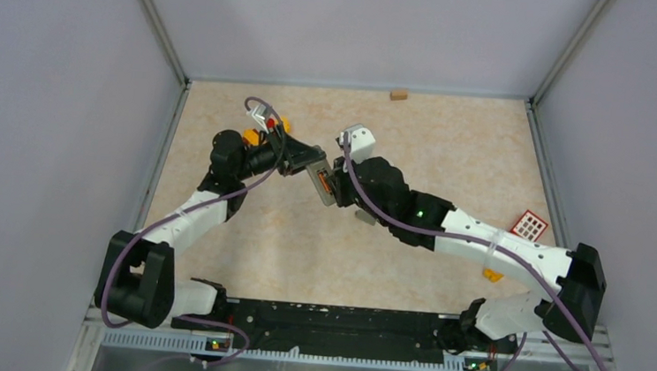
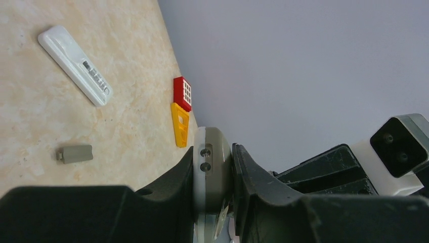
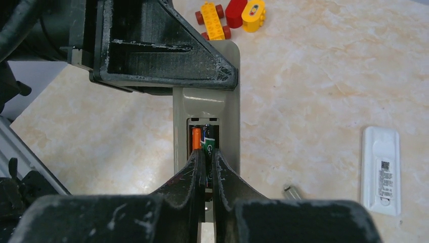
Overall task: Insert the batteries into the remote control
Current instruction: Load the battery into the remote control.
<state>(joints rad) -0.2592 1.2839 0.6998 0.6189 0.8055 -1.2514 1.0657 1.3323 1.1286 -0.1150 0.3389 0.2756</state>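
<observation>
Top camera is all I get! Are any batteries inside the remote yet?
Observer: Yes. The right wrist view shows the grey remote with its bay open. An orange battery and a green-black battery lie side by side inside.
Operator: Where's its lid?
Observer: The left wrist view shows a small grey cover, likely the lid, lying flat on the table, apart from the remote.
Operator: Is there another remote?
Observer: Yes, a white remote lies on the table too. Your view doesn't show it.
</observation>
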